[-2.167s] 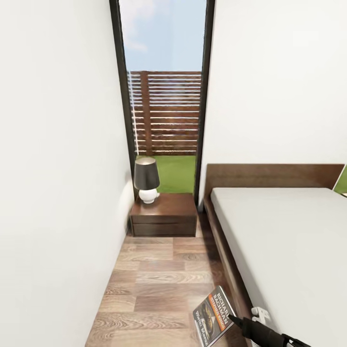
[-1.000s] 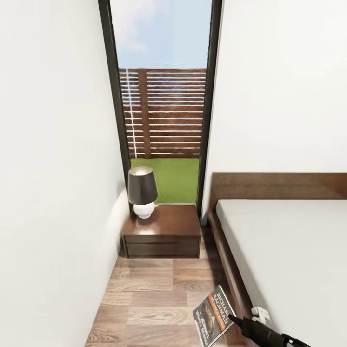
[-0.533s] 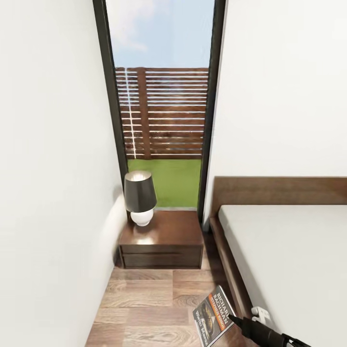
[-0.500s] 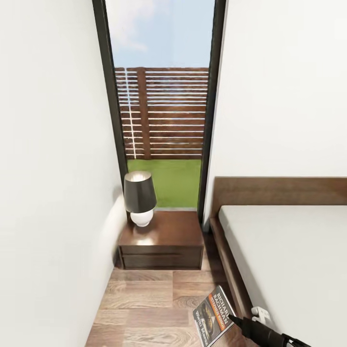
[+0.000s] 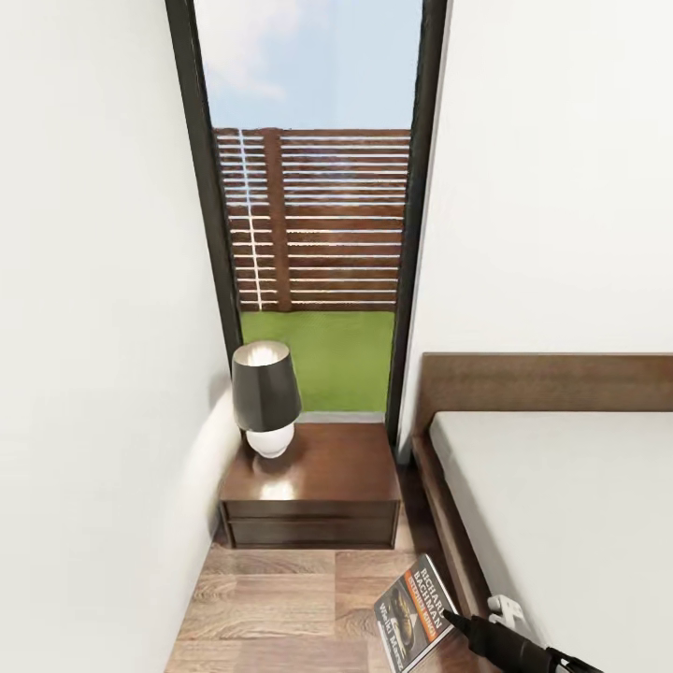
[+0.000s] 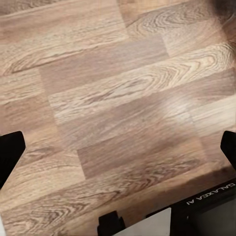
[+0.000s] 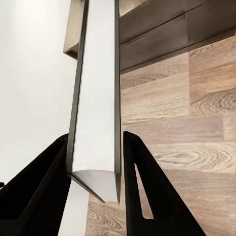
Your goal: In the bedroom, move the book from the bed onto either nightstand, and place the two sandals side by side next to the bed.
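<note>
The book (image 5: 415, 611), dark with an orange band and white lettering, hangs tilted above the floor beside the bed (image 5: 561, 505), and my right gripper (image 5: 448, 618) is shut on its lower edge. In the right wrist view the book (image 7: 98, 88) stands edge-on between my right gripper's (image 7: 96, 136) two black fingers (image 7: 46, 189). Ahead, the dark brown nightstand (image 5: 322, 481) stands in the corner below the window, between the wall and the bed's headboard. My left gripper (image 6: 118, 147) hangs open over bare plank floor. The sandals are out of view.
A dark-shaded lamp (image 5: 266, 397) with a white base occupies the nightstand's left rear corner. A white wall (image 5: 93, 374) closes the left side of the narrow wood-floor aisle (image 5: 280, 608). The tall black-framed window (image 5: 313, 215) rises behind the nightstand.
The whole view has shifted forward: the nightstand, lamp and headboard appear nearer and lower. The book stays in my right gripper at the same place in the picture.
</note>
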### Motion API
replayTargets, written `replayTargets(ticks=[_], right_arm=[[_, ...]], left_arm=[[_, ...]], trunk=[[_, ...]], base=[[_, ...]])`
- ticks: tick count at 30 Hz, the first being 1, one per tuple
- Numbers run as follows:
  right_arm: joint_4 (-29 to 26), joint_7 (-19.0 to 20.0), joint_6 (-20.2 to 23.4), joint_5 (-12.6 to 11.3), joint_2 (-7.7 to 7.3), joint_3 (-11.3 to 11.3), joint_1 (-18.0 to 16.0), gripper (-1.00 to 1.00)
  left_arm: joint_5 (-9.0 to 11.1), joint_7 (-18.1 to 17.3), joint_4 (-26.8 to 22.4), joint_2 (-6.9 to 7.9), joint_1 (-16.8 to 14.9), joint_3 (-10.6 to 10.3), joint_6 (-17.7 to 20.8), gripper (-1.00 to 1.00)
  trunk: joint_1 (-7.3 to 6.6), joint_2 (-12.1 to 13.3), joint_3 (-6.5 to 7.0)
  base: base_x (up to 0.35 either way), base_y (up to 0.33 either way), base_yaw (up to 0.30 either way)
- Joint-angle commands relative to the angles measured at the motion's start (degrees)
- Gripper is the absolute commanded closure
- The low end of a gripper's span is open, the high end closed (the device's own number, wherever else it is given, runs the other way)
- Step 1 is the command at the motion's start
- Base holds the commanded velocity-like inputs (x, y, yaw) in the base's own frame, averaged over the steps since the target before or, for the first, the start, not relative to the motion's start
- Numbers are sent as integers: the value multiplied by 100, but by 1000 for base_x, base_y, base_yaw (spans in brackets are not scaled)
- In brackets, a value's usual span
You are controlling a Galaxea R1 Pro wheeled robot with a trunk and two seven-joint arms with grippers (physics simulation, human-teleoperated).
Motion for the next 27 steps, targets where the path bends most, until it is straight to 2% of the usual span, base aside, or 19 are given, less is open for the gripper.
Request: replayTargets(ticks=[1, 27], right_arm=[[16, 18, -17, -19, -3, -28, -9, 100], [16, 18, -17, -21, -3, -28, -10, 100]], left_arm=[[-6, -7, 4, 1, -5, -26, -27, -100], [-7, -7, 4, 1, -5, -26, -27, -100]], trunk=[[4, -4, -7], [4, -4, -7]], base=[[331, 0, 0], [331, 0, 0]])
